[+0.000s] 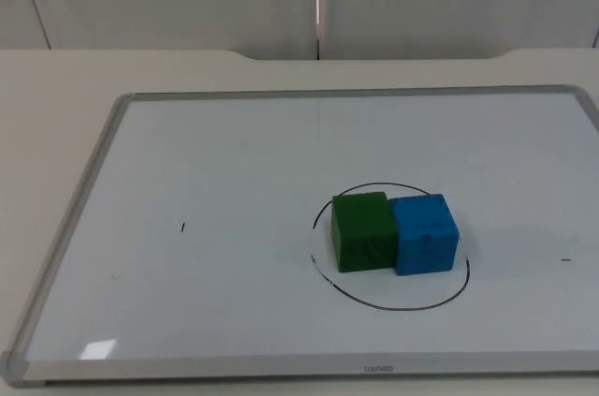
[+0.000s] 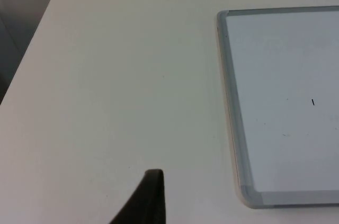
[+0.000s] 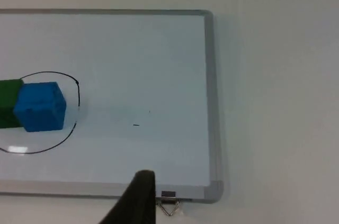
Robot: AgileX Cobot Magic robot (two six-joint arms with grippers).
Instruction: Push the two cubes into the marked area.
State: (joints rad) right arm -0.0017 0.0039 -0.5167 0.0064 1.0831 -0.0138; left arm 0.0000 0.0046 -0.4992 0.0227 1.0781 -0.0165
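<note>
Green cube (image 1: 362, 230) and blue cube (image 1: 425, 233) touching side by side, both inside the marked circle (image 1: 393, 305). Off to the side of the right gripper (image 3: 139, 197), well clear; closer to that arm than the left gripper (image 2: 145, 197). Can't tell either claw's state. Looks done.

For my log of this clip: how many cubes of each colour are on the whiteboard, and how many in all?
Green foam cube: 1
Blue foam cube: 1
Total: 2, side by side and touching, inside the drawn black circle on the grey-framed whiteboard.
</note>
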